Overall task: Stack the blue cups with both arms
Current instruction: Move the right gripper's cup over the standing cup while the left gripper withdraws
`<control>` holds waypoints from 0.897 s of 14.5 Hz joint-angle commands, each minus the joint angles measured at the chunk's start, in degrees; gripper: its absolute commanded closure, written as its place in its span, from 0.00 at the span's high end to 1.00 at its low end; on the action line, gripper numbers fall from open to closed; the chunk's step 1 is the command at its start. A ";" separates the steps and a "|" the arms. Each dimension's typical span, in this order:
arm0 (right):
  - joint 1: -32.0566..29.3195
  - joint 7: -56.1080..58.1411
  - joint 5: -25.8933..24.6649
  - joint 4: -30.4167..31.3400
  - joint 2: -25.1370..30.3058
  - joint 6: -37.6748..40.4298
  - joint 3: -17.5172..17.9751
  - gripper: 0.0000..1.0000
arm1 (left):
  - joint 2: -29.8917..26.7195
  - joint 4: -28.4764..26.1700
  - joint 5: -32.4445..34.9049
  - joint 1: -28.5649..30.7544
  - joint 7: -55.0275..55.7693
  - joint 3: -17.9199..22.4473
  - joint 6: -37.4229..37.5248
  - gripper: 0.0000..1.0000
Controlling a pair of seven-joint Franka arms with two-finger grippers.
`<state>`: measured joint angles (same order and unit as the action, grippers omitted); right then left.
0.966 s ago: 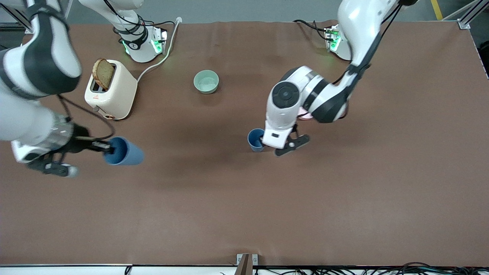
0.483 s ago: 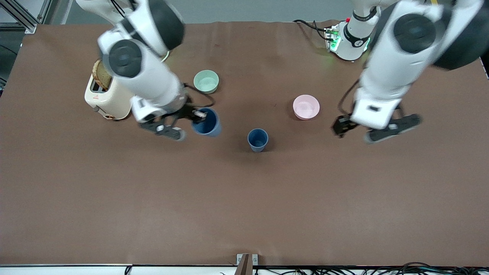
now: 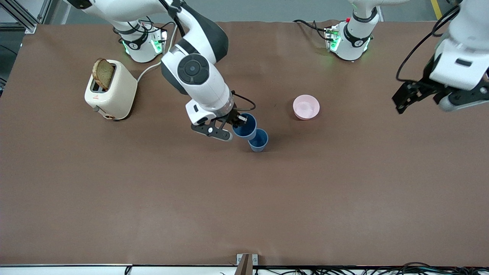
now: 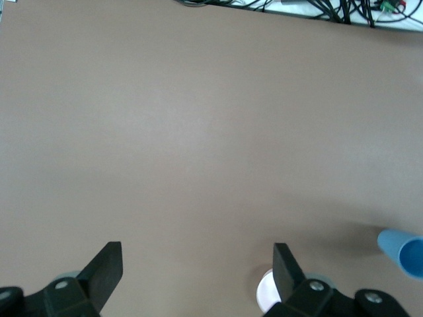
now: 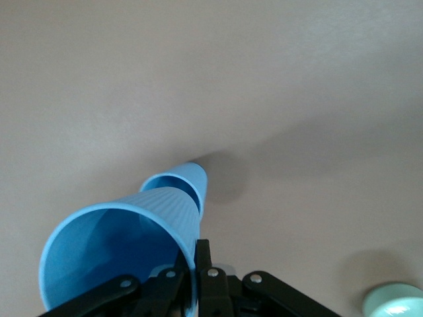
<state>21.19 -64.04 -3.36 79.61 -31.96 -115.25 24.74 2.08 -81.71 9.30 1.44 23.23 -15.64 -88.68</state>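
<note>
One blue cup stands upright on the brown table near its middle. My right gripper is shut on the rim of the second blue cup and holds it tilted in the air, its base right beside the standing cup's mouth. In the right wrist view the held cup fills the foreground, pinched at my right gripper, with the standing cup just past its base. My left gripper is open and empty, raised over the left arm's end of the table; it also shows open in the left wrist view.
A pale pink bowl sits between the cups and the left gripper. A mint-green bowl shows only in the right wrist view. A cream toaster with a bread slice stands toward the right arm's end.
My right gripper carried its blue cup from beside the toaster to right at the standing cup. My left gripper let go of the standing cup, rose and withdrew toward its end.
</note>
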 commanded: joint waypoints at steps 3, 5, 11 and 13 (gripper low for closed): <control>3.16 -3.71 -4.72 -0.51 -3.46 -1.91 -0.22 0.01 | -2.43 -2.14 -6.48 2.96 -8.19 2.35 0.88 1.00; 3.42 -3.81 -5.60 -0.42 -3.81 -1.91 -0.22 0.01 | -3.91 -4.06 -6.92 -1.25 -10.91 7.96 0.88 1.00; 4.22 -3.89 -7.09 -0.42 -4.87 -3.57 -0.22 0.01 | -6.91 -8.64 -9.47 -0.92 -16.46 9.93 0.70 1.00; 4.22 -3.89 -7.10 -0.42 -4.96 -4.28 -0.39 0.01 | -6.82 -8.47 -9.38 -0.57 -16.37 8.35 1.05 1.00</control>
<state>24.91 -66.61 -9.03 79.59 -36.65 -118.69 24.71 -3.42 -88.92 0.62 0.34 7.66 -6.02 -87.68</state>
